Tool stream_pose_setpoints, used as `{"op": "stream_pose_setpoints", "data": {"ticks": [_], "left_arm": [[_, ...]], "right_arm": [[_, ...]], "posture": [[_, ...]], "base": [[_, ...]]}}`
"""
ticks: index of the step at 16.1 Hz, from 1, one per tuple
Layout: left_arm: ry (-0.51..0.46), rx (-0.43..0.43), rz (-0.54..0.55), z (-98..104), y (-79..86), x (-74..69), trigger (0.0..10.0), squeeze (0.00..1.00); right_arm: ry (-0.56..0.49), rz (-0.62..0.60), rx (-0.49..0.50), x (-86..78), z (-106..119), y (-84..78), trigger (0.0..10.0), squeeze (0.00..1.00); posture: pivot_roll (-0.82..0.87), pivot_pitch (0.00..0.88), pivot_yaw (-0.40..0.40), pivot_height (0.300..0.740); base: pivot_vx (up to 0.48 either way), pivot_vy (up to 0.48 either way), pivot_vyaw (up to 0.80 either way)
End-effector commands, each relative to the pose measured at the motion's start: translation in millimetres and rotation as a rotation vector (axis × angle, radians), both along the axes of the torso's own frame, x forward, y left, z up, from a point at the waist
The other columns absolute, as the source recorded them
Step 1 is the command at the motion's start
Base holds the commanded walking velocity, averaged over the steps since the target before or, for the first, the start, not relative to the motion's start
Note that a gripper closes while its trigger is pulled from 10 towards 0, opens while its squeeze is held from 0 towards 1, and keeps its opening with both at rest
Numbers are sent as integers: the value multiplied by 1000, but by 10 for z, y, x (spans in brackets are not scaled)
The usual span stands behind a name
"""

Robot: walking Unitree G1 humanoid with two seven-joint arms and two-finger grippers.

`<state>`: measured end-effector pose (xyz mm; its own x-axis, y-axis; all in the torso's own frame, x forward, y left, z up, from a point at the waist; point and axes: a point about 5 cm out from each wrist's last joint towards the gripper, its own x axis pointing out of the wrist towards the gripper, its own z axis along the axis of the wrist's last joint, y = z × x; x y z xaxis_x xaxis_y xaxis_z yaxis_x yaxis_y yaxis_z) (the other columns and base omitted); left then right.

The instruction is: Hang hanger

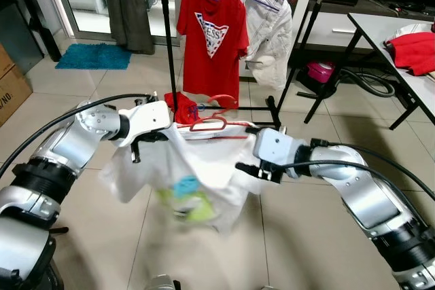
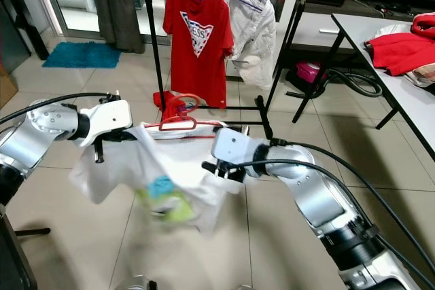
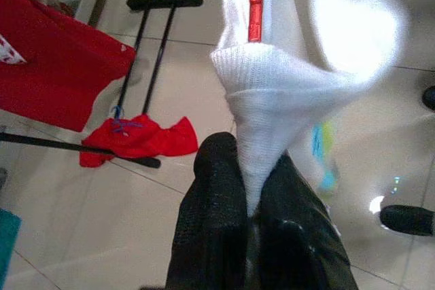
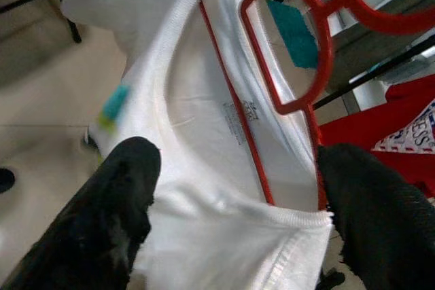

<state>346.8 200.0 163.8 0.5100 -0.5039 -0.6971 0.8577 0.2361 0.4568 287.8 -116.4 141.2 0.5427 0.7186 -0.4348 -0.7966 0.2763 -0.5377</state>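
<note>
At centre frame, the left gripper [image 3: 251, 195] had its jaws pinched shut on the white shirt [image 1: 187, 168], while the right gripper [image 4: 231, 222] hung its jaws wide open by the collar. The red hanger [image 1: 211, 124] sat inside the shirt. Hanging remained: the rack [image 1: 166, 25], upper centre, stood well beyond.

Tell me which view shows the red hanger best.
The right wrist view: the hanger is close up, its hook loop and bar running inside the white shirt's collar. The eye views show it small, lying across the shirt top between both grippers. The left wrist view catches just a short red strip.
</note>
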Motion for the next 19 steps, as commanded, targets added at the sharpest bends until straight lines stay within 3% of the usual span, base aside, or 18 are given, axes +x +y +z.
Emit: {"op": "stream_pose_setpoints", "data": {"ticks": [1,4,5,7,8,11,13,15,17,19], "left_arm": [[-79,-32,-3,186,1,77,0,0],[-106,-40,-49,243,79,66,0,0],[-111,-85,-98,262,77,30,0,0],[-92,-153,-181,267,55,-43,0,0],[-64,-139,-192,216,119,-81,0,0],[-67,-53,-119,150,258,-59,0,0],[-125,-141,23,167,266,24,0,0],[-140,-267,25,189,131,32,0,0],[-133,-316,18,185,67,25,0,0],[-104,-379,12,130,-41,-7,0,0]], "right_arm": [[19,15,9,-44,-74,-1,10000,1000],[-22,-63,202,49,147,-112,10000,1000],[-30,-103,279,105,275,-203,10000,1000],[-13,-130,315,154,374,-333,10000,1000],[-15,-153,304,197,436,-463,10000,0],[29,-248,285,237,421,-557,10000,0],[187,-380,415,174,300,-432,10000,0],[244,-549,525,193,212,-326,10000,0],[270,-572,546,187,185,-241,10000,0],[305,-615,631,191,190,-68,10000,0]], "posture": [[-62,0,-34,740],[-62,0,-34,740],[-61,0,-30,740],[-61,0,-31,740],[-60,0,-34,740],[-55,0,-44,740],[-47,0,-53,740],[-49,0,-52,740],[-49,0,-52,740],[-50,0,-39,740]], "base": [[0,0,0],[0,0,0],[0,0,0],[0,0,0],[0,0,0],[0,0,0],[0,0,0],[0,0,0],[0,0,0],[0,0,0]]}}
